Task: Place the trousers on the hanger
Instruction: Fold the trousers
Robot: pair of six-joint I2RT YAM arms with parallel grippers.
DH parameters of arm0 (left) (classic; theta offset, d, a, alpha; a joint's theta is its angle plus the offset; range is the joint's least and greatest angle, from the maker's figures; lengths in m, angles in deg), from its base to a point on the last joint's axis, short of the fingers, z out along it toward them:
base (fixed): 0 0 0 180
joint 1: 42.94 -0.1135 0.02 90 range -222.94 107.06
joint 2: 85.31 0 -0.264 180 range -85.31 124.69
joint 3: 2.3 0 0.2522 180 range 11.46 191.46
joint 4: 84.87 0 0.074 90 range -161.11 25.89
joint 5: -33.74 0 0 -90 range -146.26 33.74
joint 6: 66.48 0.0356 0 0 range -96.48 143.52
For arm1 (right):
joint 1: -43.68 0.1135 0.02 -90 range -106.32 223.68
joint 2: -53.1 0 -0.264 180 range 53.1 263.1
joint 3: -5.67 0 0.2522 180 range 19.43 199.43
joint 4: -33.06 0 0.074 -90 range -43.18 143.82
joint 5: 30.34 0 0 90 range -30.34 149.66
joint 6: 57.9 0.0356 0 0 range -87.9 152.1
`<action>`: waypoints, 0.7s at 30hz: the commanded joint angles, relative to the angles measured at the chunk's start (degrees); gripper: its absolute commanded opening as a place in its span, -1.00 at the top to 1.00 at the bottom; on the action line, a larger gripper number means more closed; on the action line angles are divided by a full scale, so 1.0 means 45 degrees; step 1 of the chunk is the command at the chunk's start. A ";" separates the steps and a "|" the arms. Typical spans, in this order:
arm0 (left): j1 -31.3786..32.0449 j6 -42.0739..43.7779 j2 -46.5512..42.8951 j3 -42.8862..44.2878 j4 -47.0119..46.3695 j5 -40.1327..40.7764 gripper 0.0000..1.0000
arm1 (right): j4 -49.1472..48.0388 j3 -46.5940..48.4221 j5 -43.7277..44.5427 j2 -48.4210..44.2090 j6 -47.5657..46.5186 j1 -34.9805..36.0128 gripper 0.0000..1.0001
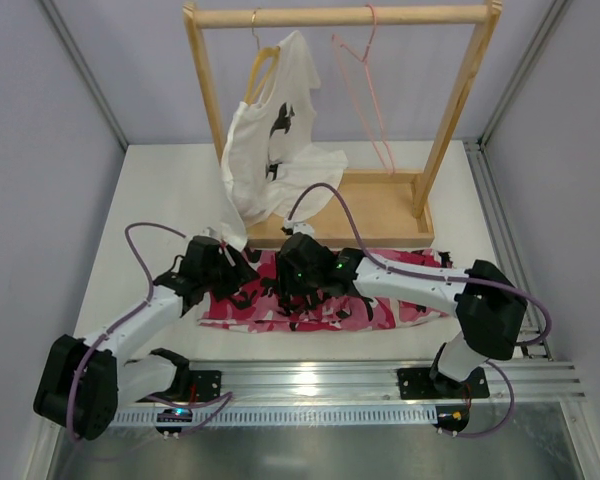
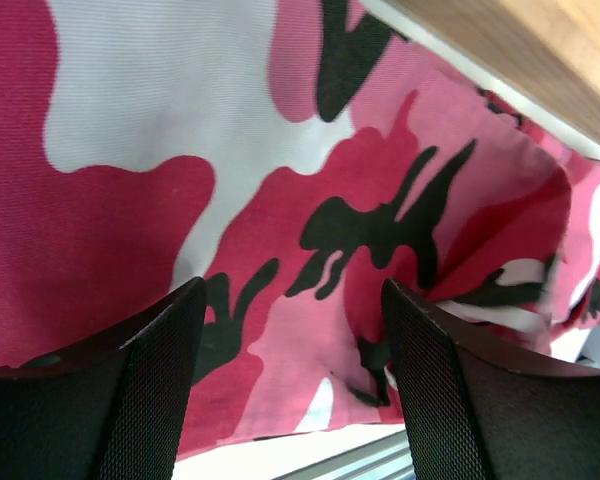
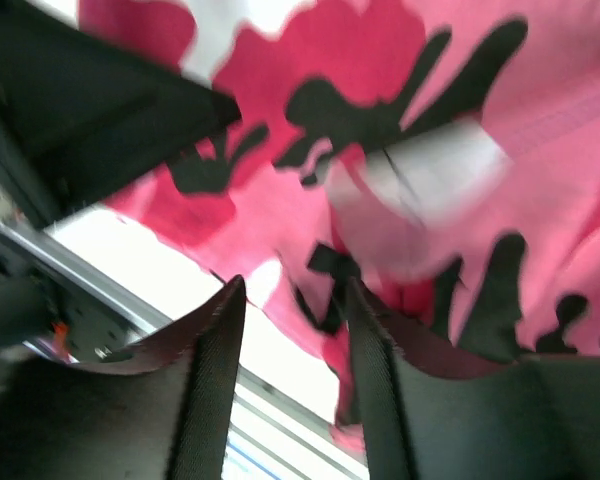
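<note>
I have the trousers point(image 1: 390, 312) lying flat on the white surface point(image 1: 160, 200), spread lengthwise just in front of the base of the wooden rack point(image 1: 370, 210). Their near edge lies close to the metal rail point(image 1: 310, 380) that carries the arm bases.

Both arms are bent in over the cloth. The left gripper point(image 1: 242, 287) sits over the left end of the trousers and the right gripper point(image 1: 305, 292) just beside it, nearer the middle.

In the left wrist view, the left gripper point(image 2: 292, 300) has its jaws well apart. Flat camouflage cloth fills the gap between them and nothing is pinched. The edge of the rack base crosses the top right corner of that view.

The right wrist view is blurred. There the right gripper point(image 3: 288, 300) shows its jaws parted by a narrower gap, with the bare surface visible through it. A dark fold at the trousers' near edge hangs close to the inner face of one finger point(image 3: 375, 380). I cannot tell whether that finger touches the cloth.

The hanger point(image 1: 377, 110) hangs by its hook from the right part of the rack's top bar, well apart from the trousers and with nothing on it. To its left on the same bar, a white T-shirt point(image 1: 270, 150) hangs on a wooden hanger point(image 1: 262, 65), and its hem reaches down to the surface near the left gripper.
</note>
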 commanded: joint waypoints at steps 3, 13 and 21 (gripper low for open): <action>0.0034 -0.0011 0.1421 0.0237 0.0175 0.0561 -0.43 | 0.1400 0.0156 0.0181 -0.1498 -0.1229 0.0027 -0.07; 0.0014 0.0028 0.2420 0.0316 0.0117 0.0835 -0.43 | -0.0606 -0.4507 -0.1109 -0.6010 -0.0667 -0.3095 -0.27; 0.0014 -0.0030 0.2479 0.0296 0.0117 0.0738 -0.43 | -0.3792 -0.6952 -0.1050 -0.5878 -0.0275 -0.4951 -0.04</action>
